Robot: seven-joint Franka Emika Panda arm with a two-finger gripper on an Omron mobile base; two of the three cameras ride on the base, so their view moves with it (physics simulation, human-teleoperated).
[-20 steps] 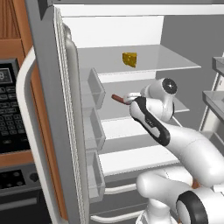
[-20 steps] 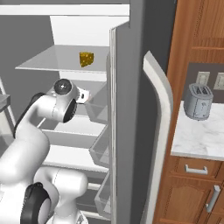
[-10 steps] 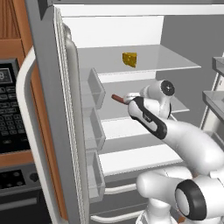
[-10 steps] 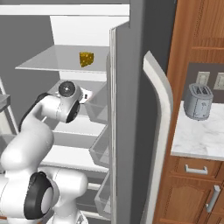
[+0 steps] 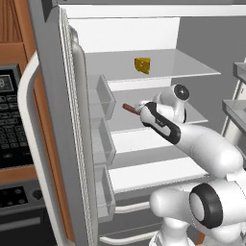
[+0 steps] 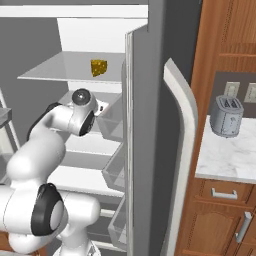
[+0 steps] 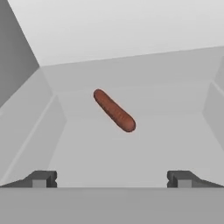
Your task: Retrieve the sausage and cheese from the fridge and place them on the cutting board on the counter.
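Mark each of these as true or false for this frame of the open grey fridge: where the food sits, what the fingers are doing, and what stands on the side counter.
1. The yellow-orange cheese wedge sits on the fridge's top glass shelf. True.
2. The dark reddish-brown sausage is clamped between the fingers. False: it lies on the shelf ahead of them, untouched.
3. The gripper is open. True.
4. The sausage shares the cheese's shelf. False: it lies one shelf lower.
5. A silver toaster stands on the marbled wall counter. True.
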